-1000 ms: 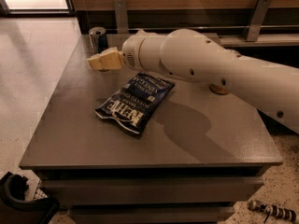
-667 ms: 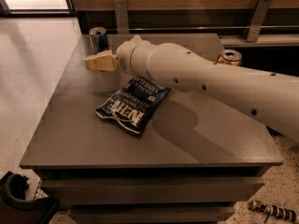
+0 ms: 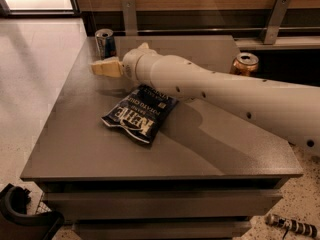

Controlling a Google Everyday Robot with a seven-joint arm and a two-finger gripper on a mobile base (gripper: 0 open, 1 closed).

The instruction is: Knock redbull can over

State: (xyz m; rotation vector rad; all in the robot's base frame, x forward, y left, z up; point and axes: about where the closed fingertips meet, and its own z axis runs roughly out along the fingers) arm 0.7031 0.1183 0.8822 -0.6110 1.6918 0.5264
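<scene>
— Fingers (image 3: 107,68) first: how do they stand?

— Wide open. From this side they read as one tan wedge, with the gap hidden and nothing between them. The gripper (image 3: 93,68) points toward the picture's left edge, over the far left part of the table.

— Now the rest, biggest first.

— The grey table (image 3: 75,149), a low block with a flat top, fills most of the view. The white arm (image 3: 225,91) comes in from the right edge, crosses the tabletop and narrows to the wrist just behind the gripper. It throws a soft shadow on the surface below it.

— And on the table?

— A dark blue chip bag (image 3: 140,113) lies flat near the middle, below and to the right of the gripper in the picture. Its far end is tucked under the arm. A gold can (image 3: 245,63) stands upright at the table's right side, beyond the arm, which hides its lower part. It is well apart from the gripper.

— And the redbull can (image 3: 105,43)?

— Upright near the table's far left corner, blue and silver, with its silver top showing. It stands just beyond the fingers, farther back on the table. Its base sits right above their upper edge in the picture, and the fingertips reach a little further left than the can does. Whether they touch it, I cannot tell.
</scene>
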